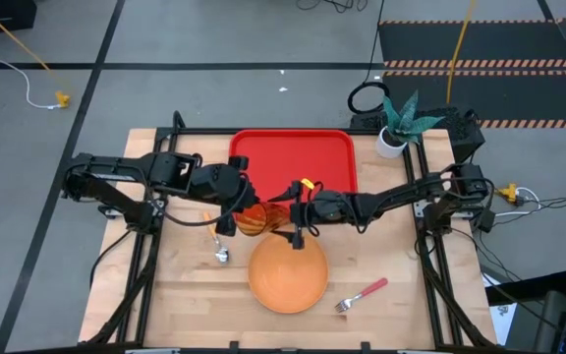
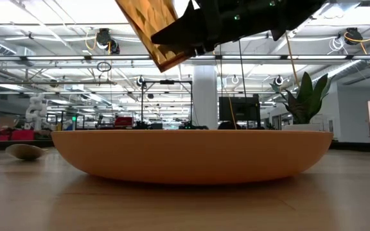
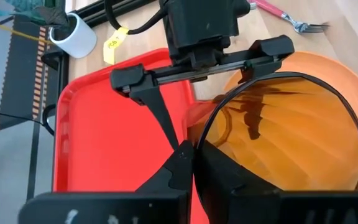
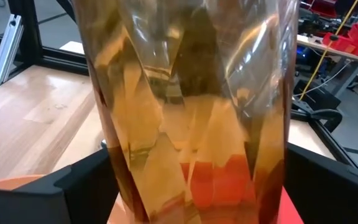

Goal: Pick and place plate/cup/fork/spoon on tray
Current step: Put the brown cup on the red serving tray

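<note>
The amber cup (image 1: 254, 218) hangs tilted in the air between the red tray's near rim (image 1: 293, 193) and the orange plate (image 1: 288, 277). My left gripper (image 3: 193, 155) is shut on it. My right gripper (image 1: 289, 210) stands open and roughly level, one finger on either side of the cup's body (image 4: 191, 93). The plate rests flat on the table. The spoon (image 1: 221, 252) lies left of the plate and the fork (image 1: 362, 293) right of it. My left gripper pinches the cup's wall at the rim (image 3: 197, 142), one finger inside the mouth and one outside. It comes slanting down from the table's left. The cup is lifted clear, tilted, its mouth toward this gripper. My right gripper: I cannot tell whether its fingers (image 4: 86, 183) touch the cup's sides.
A white pot with a green plant (image 1: 393, 138) stands at the tray's far right corner. In the low view the plate (image 2: 191, 154) fills the foreground, with the spoon's bowl (image 2: 24, 152) at the left. Bare wood lies near the table's front edge.
</note>
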{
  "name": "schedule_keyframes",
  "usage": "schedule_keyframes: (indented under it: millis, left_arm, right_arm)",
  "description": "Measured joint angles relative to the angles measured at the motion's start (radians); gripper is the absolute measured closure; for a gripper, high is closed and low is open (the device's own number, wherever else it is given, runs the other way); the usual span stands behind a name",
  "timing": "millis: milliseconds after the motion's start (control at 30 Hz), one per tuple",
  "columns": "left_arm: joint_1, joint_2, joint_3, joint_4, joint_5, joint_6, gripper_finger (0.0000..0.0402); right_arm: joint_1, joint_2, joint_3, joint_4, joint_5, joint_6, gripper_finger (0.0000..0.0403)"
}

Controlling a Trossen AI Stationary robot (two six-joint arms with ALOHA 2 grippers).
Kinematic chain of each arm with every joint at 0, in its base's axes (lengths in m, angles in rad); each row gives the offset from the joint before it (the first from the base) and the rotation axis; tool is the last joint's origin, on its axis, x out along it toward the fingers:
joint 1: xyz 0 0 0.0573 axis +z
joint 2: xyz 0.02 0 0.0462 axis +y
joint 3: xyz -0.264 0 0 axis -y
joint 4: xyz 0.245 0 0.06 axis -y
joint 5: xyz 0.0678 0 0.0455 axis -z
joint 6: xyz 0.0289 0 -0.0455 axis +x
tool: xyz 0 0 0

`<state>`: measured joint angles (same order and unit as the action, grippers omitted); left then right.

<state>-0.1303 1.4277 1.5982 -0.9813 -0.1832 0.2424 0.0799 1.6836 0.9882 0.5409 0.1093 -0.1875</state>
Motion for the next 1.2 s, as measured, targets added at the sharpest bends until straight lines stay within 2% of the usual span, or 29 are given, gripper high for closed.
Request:
schedule_keyframes:
  millis: [167,267,533,667,800,933,1200]
  left_arm:
    - [0.001,0.0,0.0,0.0,-0.002,-0.002,0.0394]
    - [0.0,0.0,0.0,0.0,-0.001,-0.027,0.0382]
    - [-0.001,0.0,0.0,-0.001,-0.115,-0.116,0.0284]
    - [-0.005,0.0,0.0,-0.012,-0.133,-0.151,0.0251]
    - [-0.01,-0.005,0.0,-0.032,-0.16,-0.181,0.024]
    - [-0.017,-0.031,0.0,-0.097,-0.244,-0.235,0.0239]
    - [-0.016,-0.099,-0.025,-0.247,-0.383,-0.482,0.0238]
  right_arm:
    - [0.0,0.0,0.0,-0.001,-0.004,-0.01,0.007]
    - [0.0,0.0,0.0,-0.002,-0.005,-0.012,0.009]
    - [-0.001,-0.001,0.0,-0.042,0.0,-0.022,0.0069]
    - [-0.007,-0.001,0.0,-0.078,0.011,-0.039,0.0078]
    - [-0.03,-0.002,0.0,-0.113,0.023,-0.044,0.0084]
    - [-0.058,-0.002,0.0,-0.173,0.023,-0.037,0.0079]
    - [-0.137,-0.002,-0.061,-0.153,0.025,-0.029,0.0079]
